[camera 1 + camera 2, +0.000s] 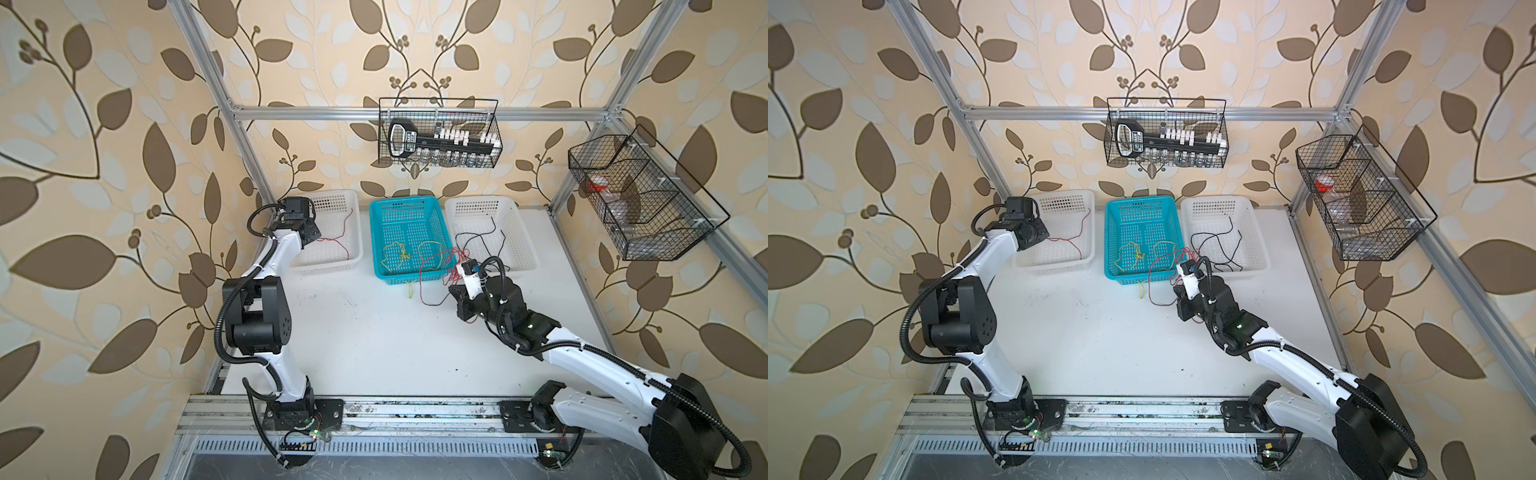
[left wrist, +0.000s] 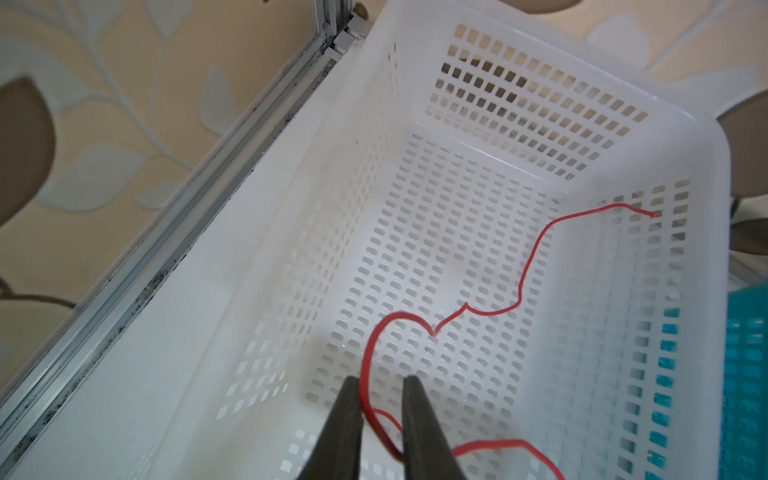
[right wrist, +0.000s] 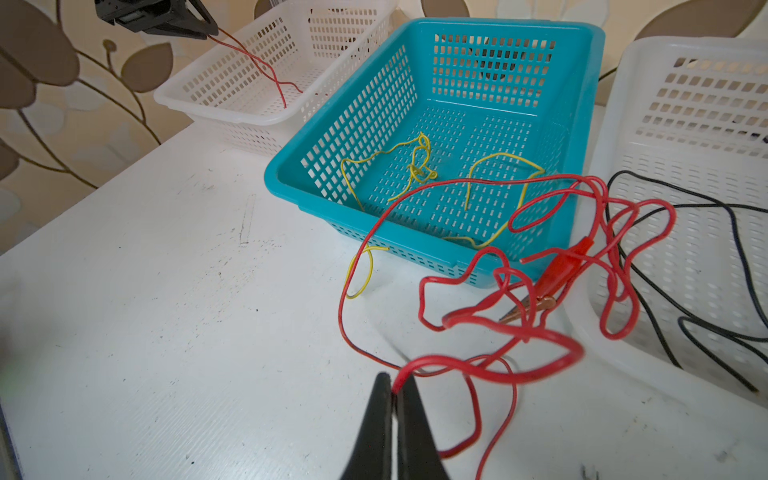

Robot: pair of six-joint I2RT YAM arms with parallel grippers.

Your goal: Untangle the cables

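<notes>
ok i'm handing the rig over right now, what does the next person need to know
Left claw: open, a single red cable passing between its jaws, lying in the left white basket.
Right claw: shut on the red tangle, which sprawls over the table and the rims of the teal basket and right white basket.
Yellow cable: knotted in the teal basket, one end hanging out.
Black cable: in the right white basket.
Done: one red cable sorted.
Left: the red tangle, the yellow knot.
</notes>
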